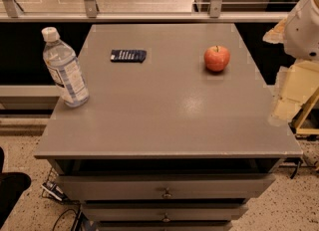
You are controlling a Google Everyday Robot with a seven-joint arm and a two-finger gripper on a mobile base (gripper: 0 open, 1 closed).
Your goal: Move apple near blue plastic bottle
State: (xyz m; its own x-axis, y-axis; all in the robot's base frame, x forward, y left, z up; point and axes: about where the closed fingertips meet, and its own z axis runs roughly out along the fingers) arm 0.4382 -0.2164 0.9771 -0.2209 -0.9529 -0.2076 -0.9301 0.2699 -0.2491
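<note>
The red apple (217,58) with yellowish patches stands upright on the grey cabinet top (164,110), at the back right. The blue plastic bottle (65,69), clear with a white cap and a white-blue label, stands at the left edge of the top, leaning slightly. The two are far apart, with most of the top's width between them. My gripper (289,98) hangs off the right side of the cabinet, pale and partly cut off by the frame edge, below the white arm housing (305,23). It is to the right of the apple and not touching it.
A small flat dark-blue packet (128,55) lies at the back, between bottle and apple. The cabinet has drawers (167,187) in front. A metal railing (149,16) runs behind it. Cables (60,195) lie on the speckled floor at lower left.
</note>
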